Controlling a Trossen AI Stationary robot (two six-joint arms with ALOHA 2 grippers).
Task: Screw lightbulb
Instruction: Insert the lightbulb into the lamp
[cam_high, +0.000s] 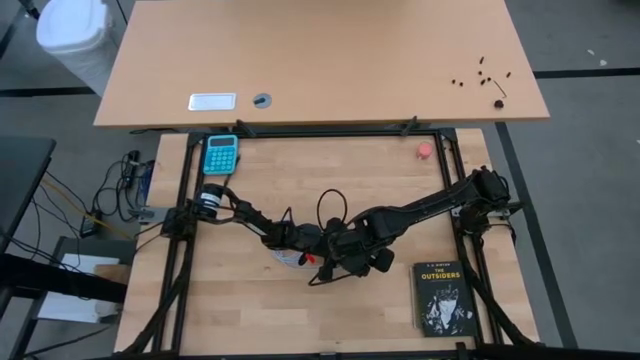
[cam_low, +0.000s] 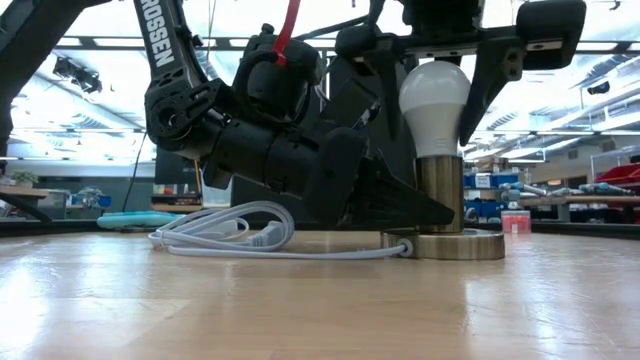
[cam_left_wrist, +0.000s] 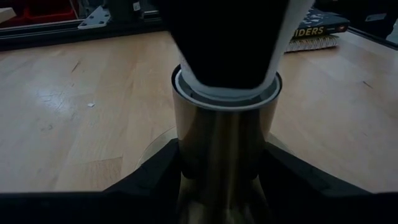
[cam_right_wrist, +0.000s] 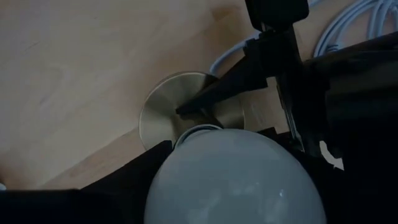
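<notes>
Lightbulb stood upright in the brass socket, gripped from above by the right hand for twisting; below it, the left hand clamped the socket stem, likely stopping it turning on the tabletop.

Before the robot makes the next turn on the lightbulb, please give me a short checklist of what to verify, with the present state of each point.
1. Lightbulb sits upright in the brass socket: ok.
2. Socket base lies flat on the table: ok.
3. Left claw holds the socket stem on both sides: ok.
4. Right claw is around the lightbulb from above: ok; how firm the grip is, cannot tell.
5. White cord lies beside the base, away from the lightbulb: ok.
6. Lightbulb screwed fully in: cannot tell.
</notes>
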